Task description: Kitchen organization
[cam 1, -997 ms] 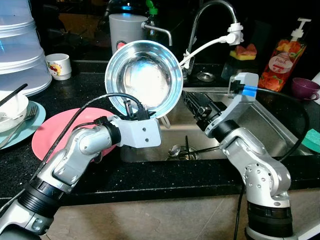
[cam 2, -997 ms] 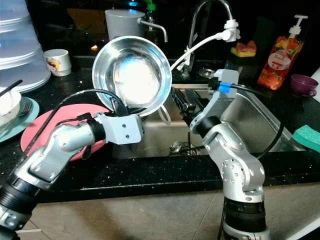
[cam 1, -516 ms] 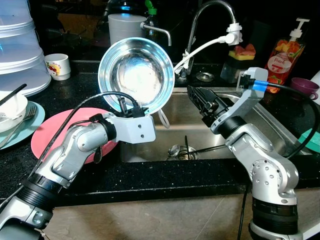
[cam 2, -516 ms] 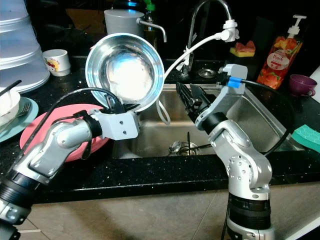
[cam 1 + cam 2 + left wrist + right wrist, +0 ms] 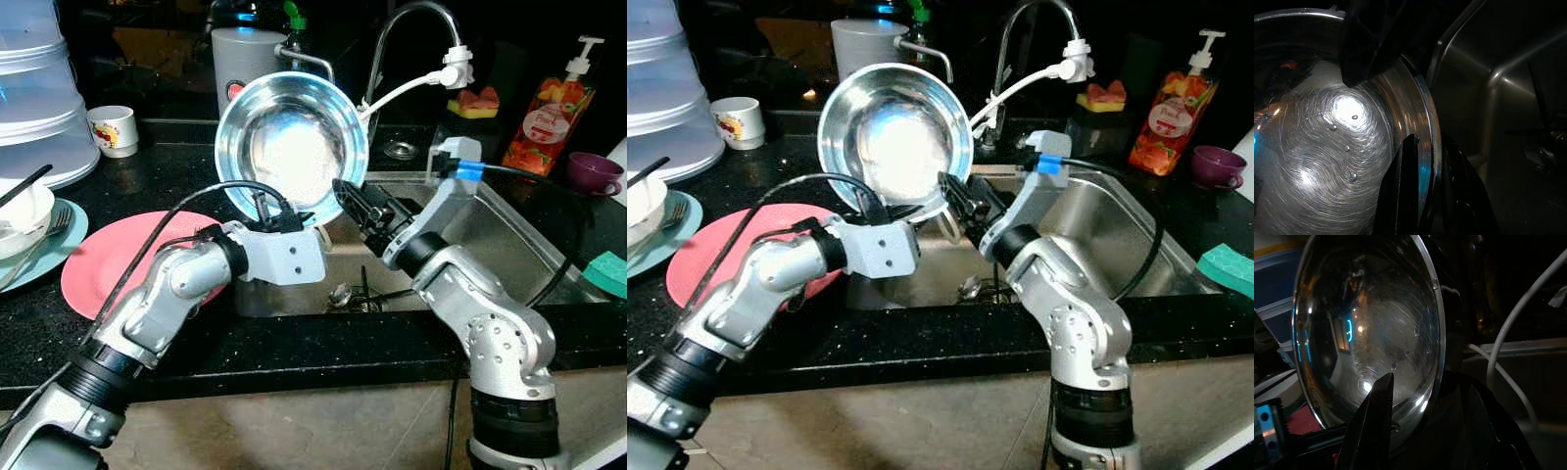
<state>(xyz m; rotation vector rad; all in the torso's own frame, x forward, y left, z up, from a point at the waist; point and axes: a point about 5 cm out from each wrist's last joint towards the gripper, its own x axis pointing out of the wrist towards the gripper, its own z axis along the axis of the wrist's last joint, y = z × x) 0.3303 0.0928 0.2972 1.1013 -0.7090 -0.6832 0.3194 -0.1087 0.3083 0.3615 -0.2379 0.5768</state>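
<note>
A shiny steel bowl (image 5: 291, 147) stands on edge over the left side of the sink (image 5: 509, 230), its hollow facing me. My left gripper (image 5: 266, 211) is shut on its lower rim; in the left wrist view the fingertips (image 5: 1406, 196) pinch that rim with the bowl (image 5: 1327, 147) beside them. My right gripper (image 5: 345, 196) is at the bowl's lower right rim, open. In the right wrist view one finger (image 5: 1376, 426) lies inside the bowl (image 5: 1366, 333) and the other behind it.
A pink plate (image 5: 108, 264) lies on the black counter left of the sink, beside a teal plate (image 5: 29, 259) with a white bowl and fork. The faucet (image 5: 411, 20) and its white hose (image 5: 402, 93) rise behind. Spoons (image 5: 343, 292) lie in the basin. A soap bottle (image 5: 544, 122) stands right.
My right gripper has swung left from over the sink to the bowl's rim. The left arm has carried the bowl a little to the right.
</note>
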